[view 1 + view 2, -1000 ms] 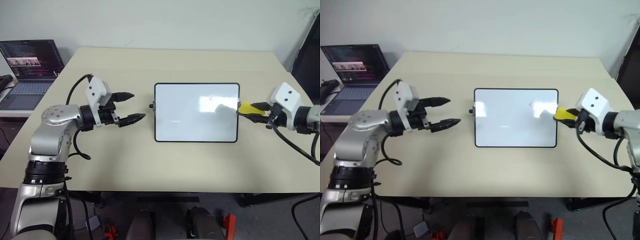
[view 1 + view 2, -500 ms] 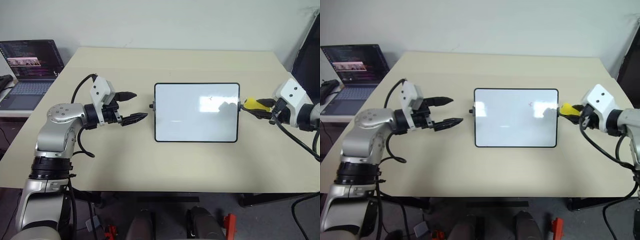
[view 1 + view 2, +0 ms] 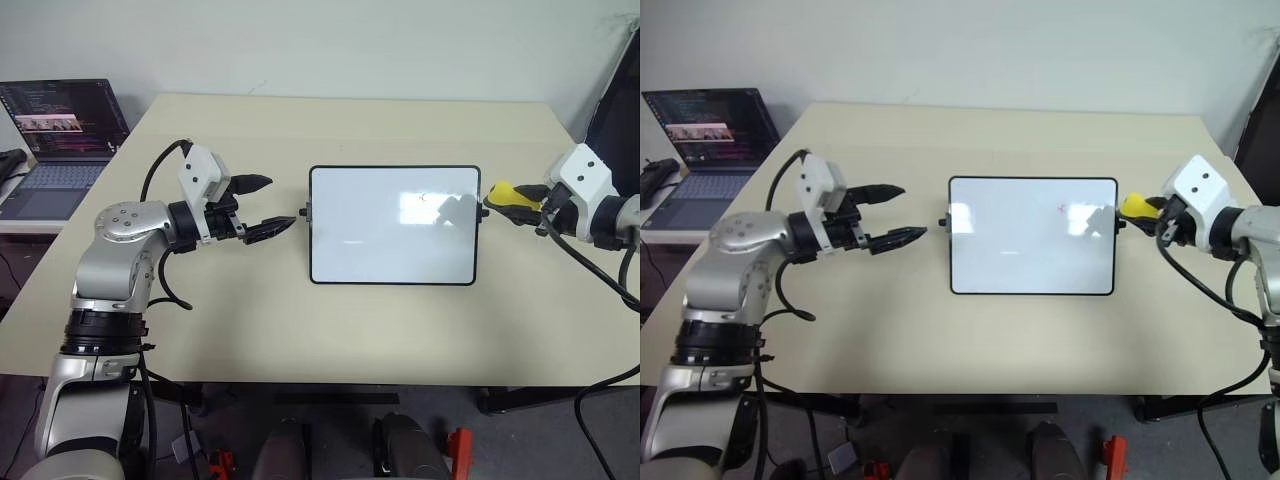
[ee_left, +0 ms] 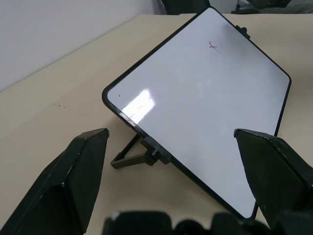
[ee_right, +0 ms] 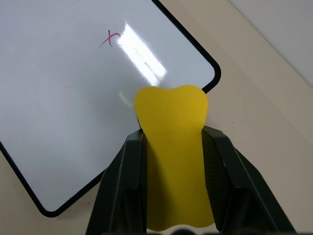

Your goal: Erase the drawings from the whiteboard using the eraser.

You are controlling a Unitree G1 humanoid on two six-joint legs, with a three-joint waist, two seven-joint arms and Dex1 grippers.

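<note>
Whiteboard (image 3: 394, 225) is propped up at the centre of the table (image 3: 300, 330), and one small squiggle (image 5: 110, 37) remains toward its 1 o'clock corner; no other marks can be made out. Eraser (image 5: 172, 152), yellow, is pinched in the right gripper (image 3: 522, 198), just off the board's 3 o'clock edge, not touching it. Left gripper (image 3: 262, 206) hovers spread wide at 9 o'clock, empty. Erasing looks unfinished.

whiteboard (image 3: 394, 240) propped up on table — one small squiggle (image 5: 110, 38); yellow eraser (image 5: 172, 147) held
</note>
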